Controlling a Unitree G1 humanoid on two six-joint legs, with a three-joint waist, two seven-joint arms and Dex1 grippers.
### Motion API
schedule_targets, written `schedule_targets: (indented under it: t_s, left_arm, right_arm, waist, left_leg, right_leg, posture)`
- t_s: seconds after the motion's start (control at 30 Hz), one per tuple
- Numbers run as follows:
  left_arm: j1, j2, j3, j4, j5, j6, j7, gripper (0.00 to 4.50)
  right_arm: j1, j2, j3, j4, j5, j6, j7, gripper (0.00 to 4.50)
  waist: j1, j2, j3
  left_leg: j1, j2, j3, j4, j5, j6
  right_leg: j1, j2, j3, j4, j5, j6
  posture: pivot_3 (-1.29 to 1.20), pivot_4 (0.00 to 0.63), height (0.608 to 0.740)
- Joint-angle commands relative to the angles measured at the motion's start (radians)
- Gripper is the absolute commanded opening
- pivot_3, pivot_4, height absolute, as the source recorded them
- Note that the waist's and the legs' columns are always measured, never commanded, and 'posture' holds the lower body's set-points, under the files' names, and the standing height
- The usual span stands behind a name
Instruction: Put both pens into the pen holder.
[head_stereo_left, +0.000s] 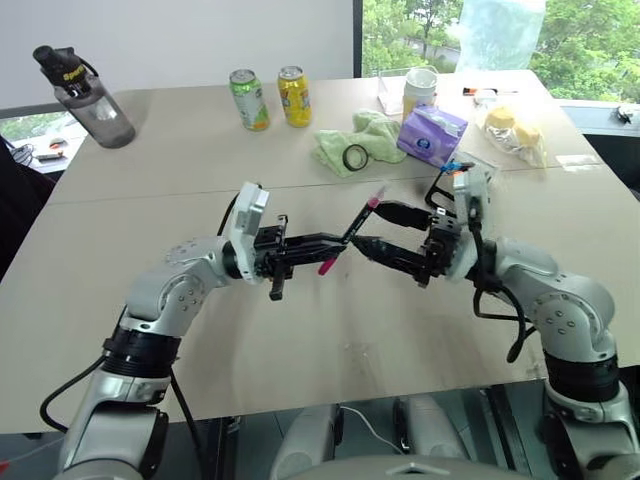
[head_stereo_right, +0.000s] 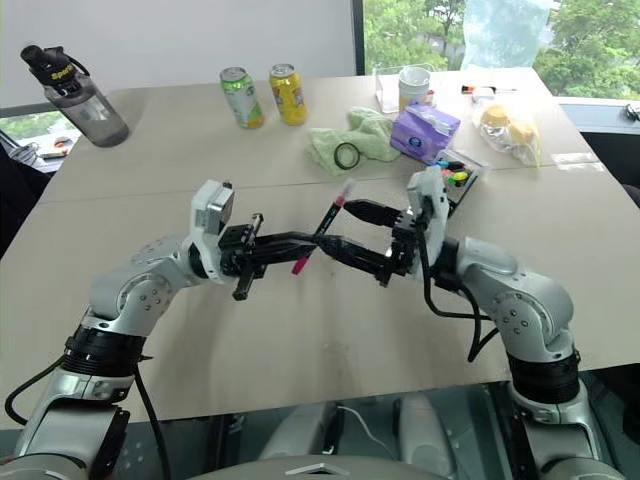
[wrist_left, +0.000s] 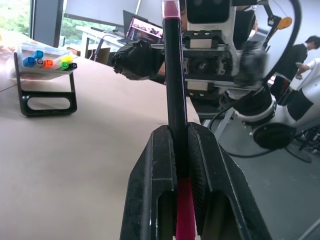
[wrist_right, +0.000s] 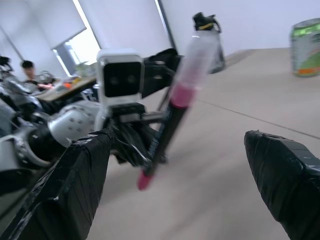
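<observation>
Above the table's middle (head_stereo_left: 300, 330), the pink-ended pen (head_stereo_left: 350, 230) is clamped mid-barrel by the left gripper (head_stereo_left: 335, 243). The right gripper (head_stereo_left: 375, 232) is spread wide around its upper half. The pen is judged light, stiff and slippery, best taken on the bare barrel. The pen holder (head_stereo_right: 455, 180) stands by the purple tissue pack.

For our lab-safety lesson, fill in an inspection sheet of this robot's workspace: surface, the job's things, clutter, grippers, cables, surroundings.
Surface: pale tabletop, a seam running across it.
Job's things: pink-ended pen held above the table; pen holder with coloured marker tips beside the purple tissue pack. Second pen: likely the marker lying at the table's far right.
Clutter: water bottle, two cans, green cloth with a tape ring, white cup, plastic bag.
Grippers: left gripper shut on the pen; right gripper open, fingers either side of the pen.
Cables: black cable looping off the right forearm.
Surroundings: windows with trees.
</observation>
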Motion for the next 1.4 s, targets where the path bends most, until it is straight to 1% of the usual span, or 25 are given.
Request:
schedule_targets:
  t_s: [0.03, 0.07, 0.1, 0.13, 0.2, 0.23, 0.27, 0.3, 0.33, 0.43, 0.53, 0.6, 0.63, 0.67, 0.77, 0.83, 0.93, 1.07, 1.2, 1.3, 1.4]
  left_arm:
    - [-0.019, -0.008, 0.038, -0.016, 0.024, 0.006, -0.014, 0.0]
    - [-0.021, -0.011, 0.04, -0.011, 0.029, 0.006, -0.019, 0.0]
    - [-0.022, -0.013, 0.043, -0.008, 0.033, 0.008, -0.023, 0.0]
    - [-0.022, -0.016, 0.048, -0.007, 0.036, 0.01, -0.027, 0.0]
    - [-0.023, -0.023, 0.056, -0.004, 0.044, 0.015, -0.034, 0.0]
    - [-0.021, -0.026, 0.06, -0.005, 0.048, 0.016, -0.037, 0.0]
    - [-0.021, -0.029, 0.063, -0.005, 0.051, 0.017, -0.039, 0.0]
    - [-0.02, -0.032, 0.065, -0.004, 0.054, 0.018, -0.041, 0.0]
    - [-0.019, -0.035, 0.067, -0.004, 0.058, 0.02, -0.04, 0.0]
    - [-0.021, -0.036, 0.066, -0.005, 0.074, 0.043, -0.022, 0.0]
    - [-0.023, -0.027, 0.059, -0.016, 0.088, 0.058, -0.036, 1.31]
    - [-0.028, -0.045, 0.071, -0.013, 0.131, 0.015, -0.001, 2.27]
    - [-0.031, -0.045, 0.073, -0.008, 0.158, -0.008, 0.009, 2.64]
    - [-0.033, -0.04, 0.072, -0.005, 0.183, -0.028, 0.011, 3.15]
    - [-0.032, -0.005, 0.06, -0.007, 0.289, -0.121, 0.008, 4.44]
    - [-0.044, 0.001, 0.062, -0.035, 0.334, -0.161, 0.03, 4.44]
    - [-0.068, -0.017, 0.079, -0.103, 0.315, -0.11, 0.095, 4.44]
    - [-0.06, -0.013, 0.074, -0.2, 0.329, -0.018, 0.2, 4.44]
    - [-0.027, -0.004, 0.092, -0.298, 0.292, 0.054, 0.248, 4.44]
    - [-0.014, 0.004, 0.109, -0.339, 0.279, 0.085, 0.268, 4.44]
    - [-0.009, 0.013, 0.103, -0.357, 0.286, 0.084, 0.269, 4.44]
  right_arm:
    - [-0.049, 0.028, -0.016, -0.022, 0.076, 0.024, -0.043, 3.57]
    - [-0.055, 0.032, -0.011, -0.019, 0.078, 0.026, -0.047, 3.19]
    - [-0.059, 0.037, -0.01, -0.016, 0.084, 0.031, -0.056, 3.0]
    - [-0.06, 0.041, -0.009, -0.015, 0.091, 0.036, -0.065, 2.64]
    - [-0.06, 0.045, -0.007, -0.015, 0.1, 0.043, -0.076, 1.72]
    - [-0.057, 0.046, -0.001, -0.018, 0.1, 0.046, -0.079, 1.17]
    - [-0.054, 0.047, 0.003, -0.02, 0.099, 0.047, -0.082, 0.79]
    - [-0.052, 0.05, 0.005, -0.022, 0.102, 0.048, -0.085, 0.3]
    - [-0.051, 0.051, 0.008, -0.023, 0.103, 0.048, -0.089, 0.05]
    - [-0.052, 0.054, 0.012, -0.023, 0.101, 0.046, -0.094, 0.04]
    - [-0.057, 0.05, 0.011, -0.017, 0.093, 0.041, -0.098, 0.04]
    - [-0.06, 0.044, 0.005, -0.012, 0.084, 0.033, -0.1, 0.04]
    - [-0.059, 0.037, -0.002, -0.003, 0.062, 0.017, -0.106, 0.04]
    - [-0.058, 0.029, -0.008, 0.007, 0.035, 0.001, -0.112, 0.04]
    - [-0.059, -0.024, -0.015, 0.05, -0.096, -0.087, -0.106, 0.04]
    - [-0.065, -0.057, -0.014, 0.068, -0.194, -0.166, -0.111, 0.04]
    - [-0.067, -0.064, -0.005, 0.069, -0.325, -0.285, -0.142, 0.04]
    - [-0.038, -0.161, 0.144, 0.056, -0.679, -0.586, -0.117, 0.04]
    - [-0.017, -0.233, 0.211, 0.089, -0.953, -0.87, -0.148, 0.04]
    - [0.005, -0.257, 0.2, 0.154, -1.059, -0.956, -0.186, 0.04]
    - [0.005, -0.279, 0.177, 0.243, -1.13, -0.991, -0.211, 0.04]
  waist:
    - [-0.001, 0.0, 0.0]
    - [-0.001, 0.0, 0.0]
    - [-0.001, 0.0, 0.0]
    - [-0.001, 0.0, 0.0]
    - [-0.001, 0.0, 0.0]
    - [-0.001, 0.0, 0.0]
    - [-0.001, 0.0, 0.0]
    - [-0.002, 0.0, 0.0]
    - [-0.002, 0.0, 0.0]
    - [-0.002, 0.0, 0.0]
    - [-0.002, 0.0, 0.0]
    - [-0.002, 0.0, 0.0]
    - [-0.002, 0.0, 0.0]
    - [-0.001, 0.0, 0.0]
    - [0.0, 0.0, 0.0]
    - [0.0, 0.0, 0.0]
    - [0.0, 0.0, 0.0]
    - [-0.002, 0.0, 0.0]
    - [-0.003, 0.0, 0.0]
    - [0.0, 0.0, 0.0]
    - [0.003, 0.0, 0.0]
  left_leg:
    - [0.0, 0.0, 0.0, 0.0, 0.0, 0.0]
    - [0.0, 0.0, 0.0, 0.0, 0.0, 0.0]
    - [0.0, 0.0, 0.0, 0.0, 0.0, 0.0]
    - [0.0, 0.0, 0.0, 0.0, 0.0, 0.0]
    - [0.0, 0.0, 0.0, 0.0, 0.0, 0.0]
    - [0.0, 0.0, 0.0, 0.0, 0.0, 0.0]
    - [0.0, 0.0, 0.0, 0.0, 0.0, 0.0]
    - [0.0, 0.0, 0.0, 0.0, 0.0, 0.0]
    - [0.0, 0.0, 0.0, 0.0, 0.0, 0.0]
    - [0.0, 0.0, 0.0, 0.0, 0.0, 0.0]
    - [0.0, 0.0, 0.0, 0.0, 0.0, 0.0]
    - [0.0, 0.0, 0.0, 0.0, 0.0, 0.0]
    - [0.0, 0.0, 0.0, 0.0, 0.0, 0.0]
    - [0.0, 0.0, 0.0, 0.0, 0.0, 0.0]
    - [0.0, 0.0, 0.0, 0.0, 0.0, 0.0]
    - [0.0, -0.001, 0.001, -0.001, 0.0, 0.0]
    - [0.0, -0.001, 0.001, -0.001, 0.0, 0.0]
    - [0.0, -0.001, 0.002, -0.001, 0.0, 0.0]
    - [0.001, 0.0, 0.002, -0.001, 0.0, 0.0]
    - [0.001, 0.0, 0.003, -0.001, 0.0, 0.0]
    - [0.001, 0.0, 0.003, -0.001, 0.0, 0.0]
  right_leg:
    - [0.0, 0.0, 0.0, 0.0, 0.0, 0.0]
    - [0.0, 0.0, 0.0, 0.0, 0.0, 0.0]
    - [0.0, 0.0, -0.001, 0.0, 0.0, 0.0]
    - [0.0, 0.0, -0.001, 0.0, 0.0, 0.0]
    - [0.0, 0.0, -0.001, 0.0, 0.0, 0.0]
    - [0.0, 0.0, -0.001, 0.0, 0.0, 0.0]
    - [0.0, 0.0, -0.001, 0.0, 0.0, 0.0]
    - [0.0, 0.0, -0.001, 0.0, 0.0, 0.0]
    - [0.0, 0.0, -0.001, 0.0, 0.0, 0.0]
    - [0.0, 0.0, -0.001, 0.0, 0.0, 0.0]
    - [0.0, 0.0, -0.001, 0.0, 0.0, 0.0]
    - [0.0, 0.0, -0.001, 0.0, 0.0, 0.0]
    - [0.0, 0.0, -0.001, 0.0, 0.0, 0.0]
    - [0.0, 0.0, -0.001, 0.0, 0.0, 0.0]
    - [0.0, 0.0, -0.001, 0.0, 0.0, 0.0]
    - [0.0, 0.0, -0.002, 0.0, 0.0, 0.0]
    - [0.0, 0.0, -0.002, 0.0, 0.0, 0.0]
    - [-0.001, 0.0, -0.001, 0.0, 0.0, 0.0]
    - [-0.001, 0.001, -0.001, 0.0, 0.0, 0.0]
    - [-0.001, 0.001, -0.001, 0.0, 0.0, 0.0]
    - [0.0, 0.001, -0.001, 0.0, 0.0, 0.0]
  posture:
    - [0.0, 0.15, 0.74]
    - [0.0, 0.15, 0.74]
    - [0.0, 0.15, 0.74]
    - [0.0, 0.15, 0.74]
    - [0.0, 0.15, 0.74]
    - [0.0, 0.15, 0.74]
    - [0.0, 0.15, 0.74]
    - [0.0, 0.15, 0.74]
    - [0.0, 0.15, 0.74]
    - [0.0, 0.15, 0.74]
    - [0.0, 0.15, 0.74]
    - [0.0, 0.15, 0.74]
    - [0.0, 0.15, 0.74]
    - [0.0, 0.15, 0.74]
    - [0.0, 0.15, 0.74]
    - [0.0, 0.15, 0.74]
    - [0.0, 0.15, 0.74]
    - [0.0, 0.15, 0.74]
    - [0.0, 0.15, 0.74]
    - [0.0, 0.15, 0.74]
    - [0.0, 0.15, 0.74]
